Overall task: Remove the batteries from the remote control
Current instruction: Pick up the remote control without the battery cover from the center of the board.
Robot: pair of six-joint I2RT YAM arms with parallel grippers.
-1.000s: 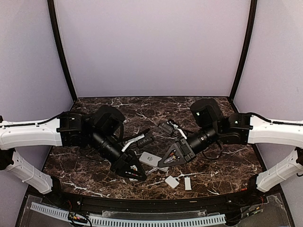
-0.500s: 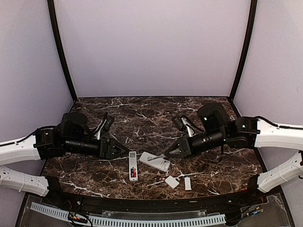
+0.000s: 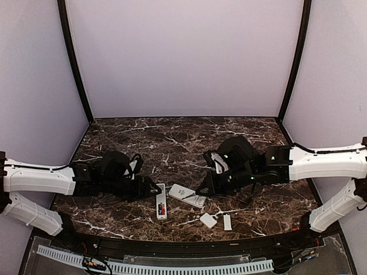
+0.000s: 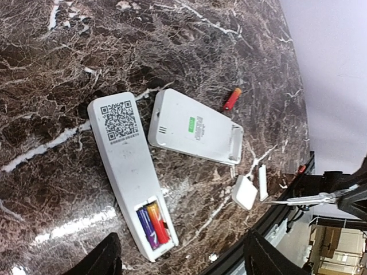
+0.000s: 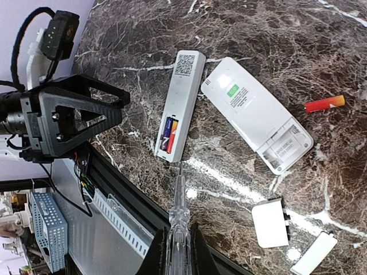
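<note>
Near the front edge of the dark marble desk (image 3: 114, 209) lie two remotes, both with their backs up. One is a slim white remote (image 4: 129, 166) with a square code sticker on its back. Its slot is uncovered, and two batteries (image 4: 152, 224) sit inside it side by side, one bluish purple and one red and yellow. Just beside it lies a wider white remote (image 4: 195, 132) with a green sticker, and its slot is uncovered too. A loose red battery (image 4: 231, 98) rests on the desk near the wider remote, on the side away from the slim one. Two small white covers (image 4: 245, 192) lie close together by the desk's front edge, near the wider remote's open end.

The left tool (image 4: 183, 252) hangs low by the slim remote's battery end with its fingers spread wide — nothing is between them. The right tool (image 5: 176, 258) is closed tight on a thin clear stick (image 5: 176, 212). The stick's point aims at the battery end of the slim remote — still well short of it, up in the air above the desk.
</note>
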